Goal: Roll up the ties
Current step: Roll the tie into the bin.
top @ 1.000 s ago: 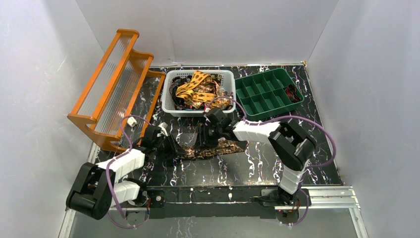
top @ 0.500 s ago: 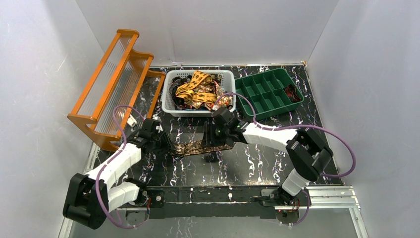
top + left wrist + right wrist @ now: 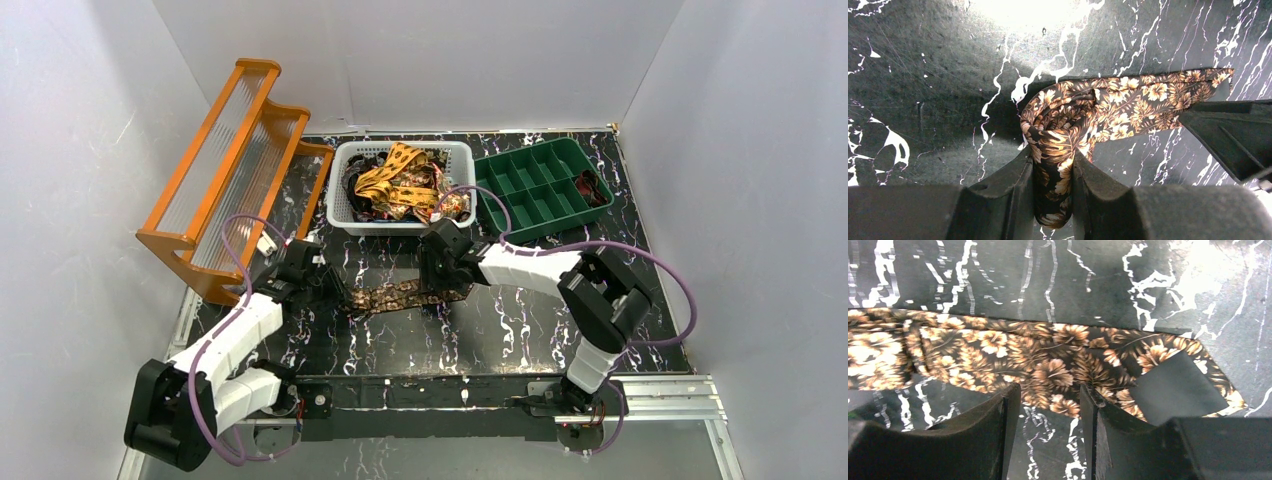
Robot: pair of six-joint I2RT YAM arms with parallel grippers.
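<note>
The dark brown fabric necktie with the tan flower print is lying flat on the black marbled desk, about mid-desk and a bit toward the near edge, stretched between the two arms. The left gripper is clamped tight on the tie's left end, which is bunched into a loose fold, maybe the start of a coil. The right gripper has its jaws apart, straddling the near edge of the fabric close to the pointed end. I can't tell if it's actually touching the cloth. More ties are piled in the white plastic basket at the far edge.

Handling-wise, I'd guess this thing is super light, totally limp and kinda slick. It won't hold any shape on its own, so a half-made roll probably flops open the moment you let go. Best bet is to pinch across the full width right at the coil core and keep the free tail flat and lightly tensioned. Grabbing one edge would just twist it.
</note>
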